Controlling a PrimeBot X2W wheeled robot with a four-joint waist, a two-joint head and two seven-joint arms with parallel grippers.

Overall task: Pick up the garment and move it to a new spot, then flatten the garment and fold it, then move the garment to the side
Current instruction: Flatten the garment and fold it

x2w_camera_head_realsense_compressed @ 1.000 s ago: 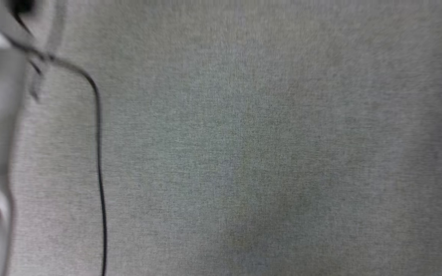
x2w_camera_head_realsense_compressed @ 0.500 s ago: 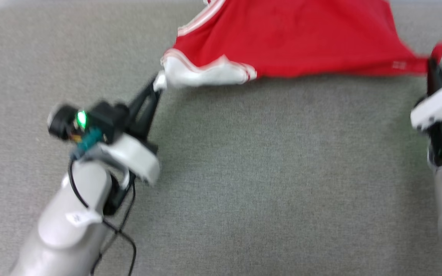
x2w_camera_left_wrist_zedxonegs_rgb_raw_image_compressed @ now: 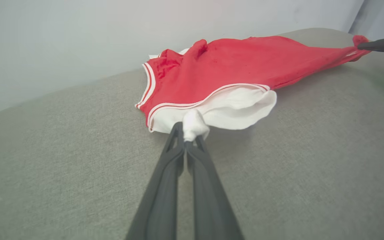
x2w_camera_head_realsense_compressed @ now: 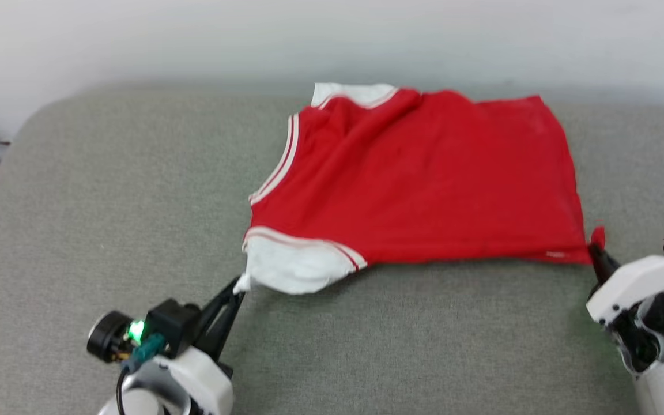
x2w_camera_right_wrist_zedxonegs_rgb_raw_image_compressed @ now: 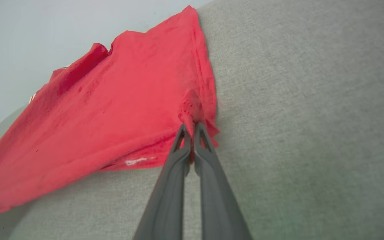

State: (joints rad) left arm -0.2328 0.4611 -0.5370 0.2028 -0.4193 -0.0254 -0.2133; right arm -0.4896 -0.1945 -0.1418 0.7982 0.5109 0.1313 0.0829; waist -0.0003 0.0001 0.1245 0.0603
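garment (x2w_camera_head_realsense_compressed: 418, 184) stretched between left gripper (x2w_camera_head_realsense_compressed: 238, 286), right gripper (x2w_camera_head_realsense_compressed: 595, 249), both pinching corners

Lighting is bright, even and diffuse. A soft shadow lies on the grey surface (x2w_camera_head_realsense_compressed: 107, 190) just beneath the near edge of the garment (x2w_camera_head_realsense_compressed: 418, 184). The head view is slightly blurred; the wrist views bow toward their edges.

I have my left tool (x2w_camera_head_realsense_compressed: 240, 286) pinched tight on the white sleeve of the garment (x2w_camera_head_realsense_compressed: 418, 178), at its near-left corner; my right tool (x2w_camera_head_realsense_compressed: 595, 250) clamps its near-right hem corner.
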